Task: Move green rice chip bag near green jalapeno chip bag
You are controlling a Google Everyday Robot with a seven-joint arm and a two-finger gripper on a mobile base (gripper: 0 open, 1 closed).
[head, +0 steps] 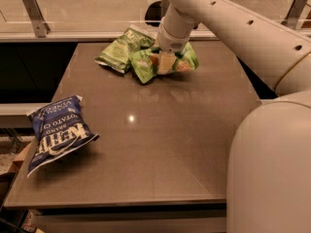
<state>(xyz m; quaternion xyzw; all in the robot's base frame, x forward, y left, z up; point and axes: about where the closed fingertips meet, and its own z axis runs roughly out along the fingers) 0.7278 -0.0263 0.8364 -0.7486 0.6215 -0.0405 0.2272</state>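
Observation:
The green rice chip bag (186,62), bright lime with beige chip pictures, lies at the far middle of the brown table (170,135). The green jalapeno chip bag (118,51), smaller and muted green, lies right beside it on the left, and their edges touch or overlap. My gripper (165,64) reaches down from the white arm onto the middle of the rice chip bag and hides part of it.
A blue Kettle chip bag (56,136) lies at the table's left edge, partly overhanging it. A rail with metal posts (35,14) runs behind the table. My white arm and body (272,169) fill the right side.

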